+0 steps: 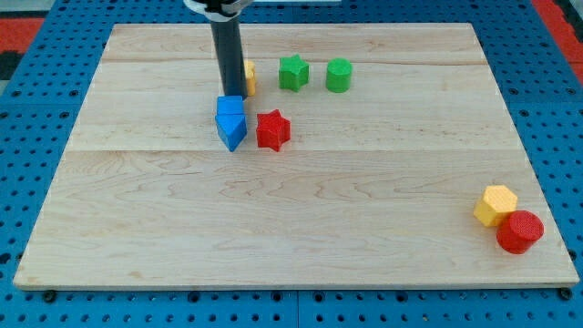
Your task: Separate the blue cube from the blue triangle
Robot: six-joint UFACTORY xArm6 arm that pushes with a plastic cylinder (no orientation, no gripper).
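Observation:
The blue cube (230, 106) sits left of the board's centre, toward the view's top. The blue triangle (232, 132) lies just below it, touching it. My tip (230, 94) comes down at the cube's top edge, against the side away from the triangle. The dark rod rises from there to the view's top edge.
A red star (272, 130) lies just right of the blue triangle. A yellow block (248, 78) is partly hidden behind the rod. A green star (293, 72) and green cylinder (339, 75) sit at top. A yellow hexagon (495, 204) and red cylinder (520, 230) lie at bottom right.

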